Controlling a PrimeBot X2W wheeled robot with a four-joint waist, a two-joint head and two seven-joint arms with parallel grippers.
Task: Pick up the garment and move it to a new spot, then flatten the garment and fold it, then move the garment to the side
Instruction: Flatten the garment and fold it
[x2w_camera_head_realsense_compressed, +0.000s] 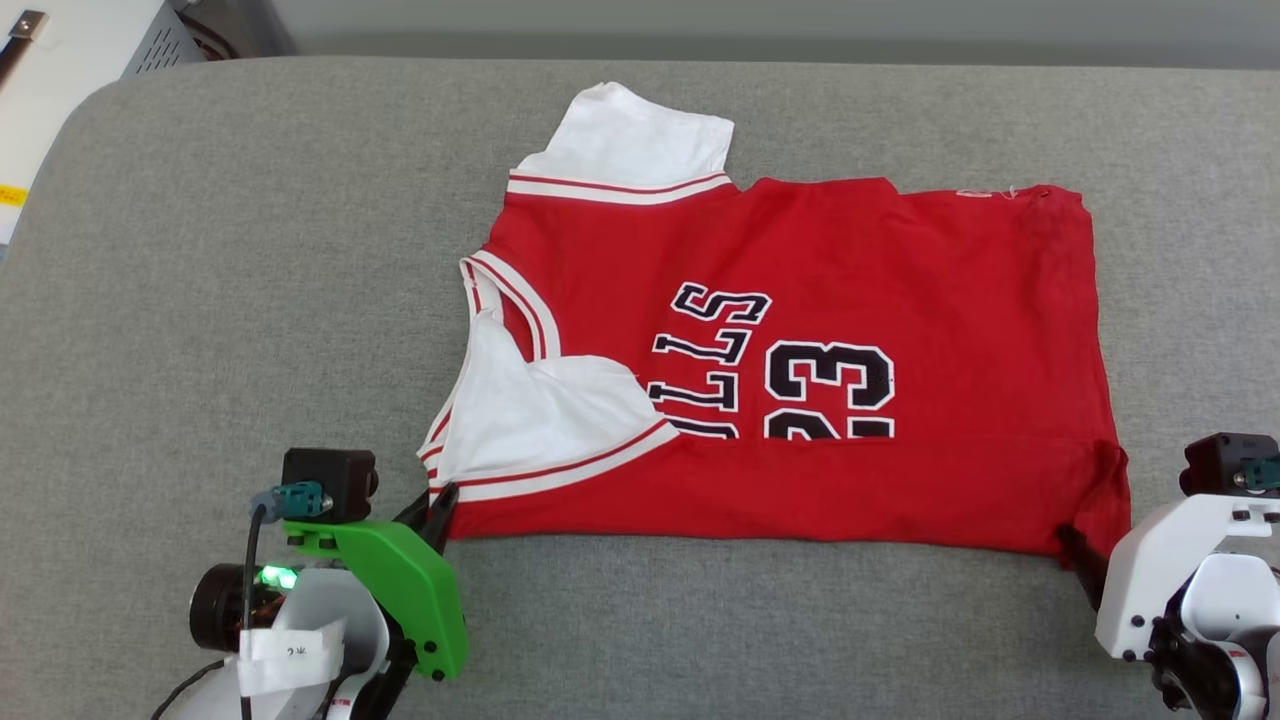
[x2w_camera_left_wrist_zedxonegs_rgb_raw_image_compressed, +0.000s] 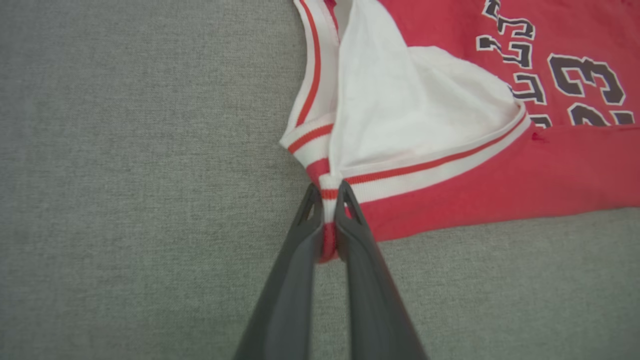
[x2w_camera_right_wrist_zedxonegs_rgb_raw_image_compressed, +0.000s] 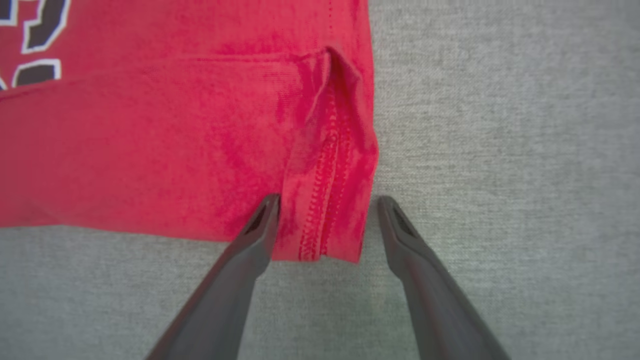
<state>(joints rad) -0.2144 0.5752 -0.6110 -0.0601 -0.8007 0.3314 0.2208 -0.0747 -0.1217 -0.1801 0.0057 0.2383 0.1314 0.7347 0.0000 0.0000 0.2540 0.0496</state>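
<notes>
The garment (x2w_camera_head_realsense_compressed: 800, 330), a red jersey with white sleeves and black "BULLS 23" lettering, lies sideways on the grey surface, its near edge folded up over the lower lettering. My left gripper (x2w_camera_head_realsense_compressed: 440, 510) is at its near left corner, and in the left wrist view that gripper (x2w_camera_left_wrist_zedxonegs_rgb_raw_image_compressed: 328, 196) is shut on the striped trim of the garment (x2w_camera_left_wrist_zedxonegs_rgb_raw_image_compressed: 450, 165). At the near right corner my right gripper (x2w_camera_head_realsense_compressed: 1075, 550) stands open. Seen from the right wrist, its fingers (x2w_camera_right_wrist_zedxonegs_rgb_raw_image_compressed: 325, 202) straddle the stitched hem corner of the garment (x2w_camera_right_wrist_zedxonegs_rgb_raw_image_compressed: 150, 150) without pinching it.
The grey padded surface (x2w_camera_head_realsense_compressed: 250, 300) extends wide on all sides of the garment but the far one. A white box with a vent (x2w_camera_head_realsense_compressed: 90, 50) sits beyond the surface's far left corner.
</notes>
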